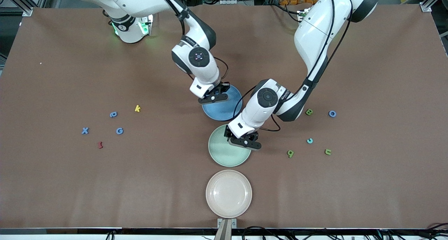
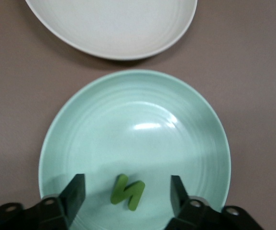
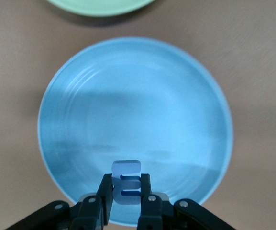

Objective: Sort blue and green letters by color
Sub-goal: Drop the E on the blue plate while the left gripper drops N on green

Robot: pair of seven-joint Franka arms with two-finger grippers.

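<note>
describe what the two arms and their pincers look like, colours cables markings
Both arms have glossy white shells with dark grey joint bands and a round dark cap with a small centre mark at each wrist. Thin black cables run along them. The left pincer and right pincer are black, with flat black fingers. The right arm's base glows green.

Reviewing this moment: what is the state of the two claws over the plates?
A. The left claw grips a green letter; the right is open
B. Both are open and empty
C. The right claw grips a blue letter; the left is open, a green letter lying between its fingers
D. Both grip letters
C: the right claw is shut on the blue letter over the blue plate; the left claw is open, with the green letter lying on the green plate.
</note>
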